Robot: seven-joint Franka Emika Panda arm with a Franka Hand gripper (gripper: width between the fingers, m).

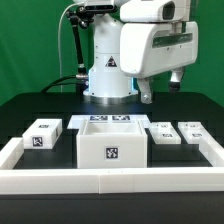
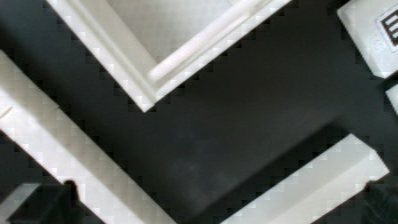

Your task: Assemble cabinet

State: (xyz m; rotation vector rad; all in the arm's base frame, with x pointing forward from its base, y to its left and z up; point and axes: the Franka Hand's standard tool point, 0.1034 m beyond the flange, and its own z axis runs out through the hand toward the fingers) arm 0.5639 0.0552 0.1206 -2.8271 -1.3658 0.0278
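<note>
The cabinet (image 1: 112, 146) is a big white open-topped box with one tag on its front face. It stands at the front middle of the black table. Three small white tagged blocks lie beside it: one on the exterior view's left (image 1: 42, 136) and two on its right (image 1: 163, 133) (image 1: 191, 131). My gripper (image 1: 162, 87) hangs above the table's front right, open and empty, touching nothing. In the wrist view the gripper (image 2: 214, 214) shows only dark fingertips (image 2: 39, 205) at the frame's edges. A white-walled corner with a pale inside (image 2: 157, 70) lies below; I cannot tell whether it is the cabinet.
The marker board (image 1: 100, 120) lies flat behind the cabinet. A low white border rail (image 1: 110, 181) runs along the front and both sides of the table; a rail corner shows in the wrist view (image 2: 71, 150). The robot base (image 1: 105, 80) stands at the back.
</note>
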